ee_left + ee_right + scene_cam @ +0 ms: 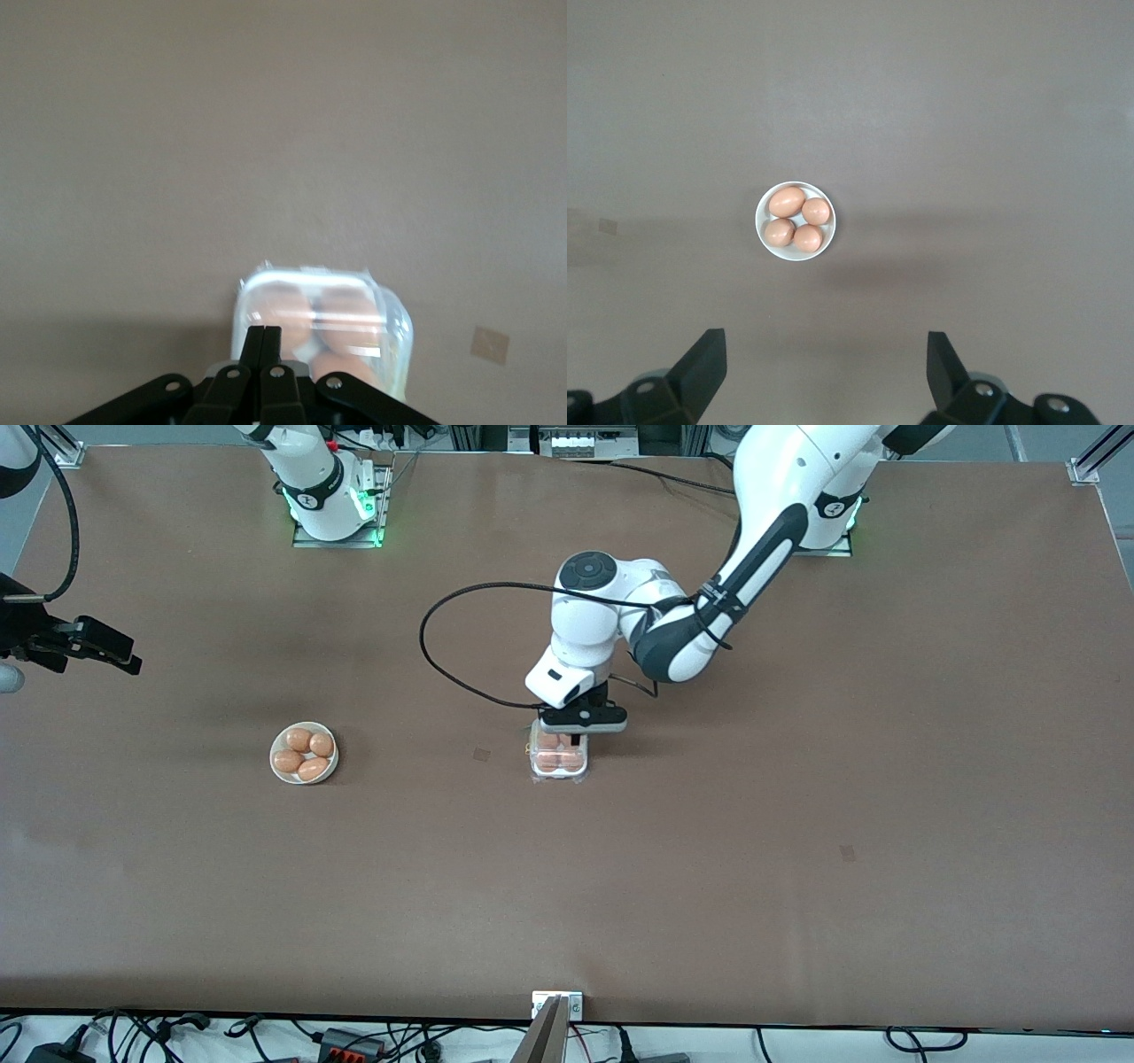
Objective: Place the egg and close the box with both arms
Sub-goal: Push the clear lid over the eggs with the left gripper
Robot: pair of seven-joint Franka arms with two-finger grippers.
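Evidently left tool is above box, unlabelled.

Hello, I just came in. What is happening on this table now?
The left gripper is in the air just over the box, its jaws shut together above the clear lid, which lies over the eggs in the box. The right gripper waits in the air with jaws open, over the right arm's end of the table. A white bowl with four eggs stands beside the box, toward that same end.
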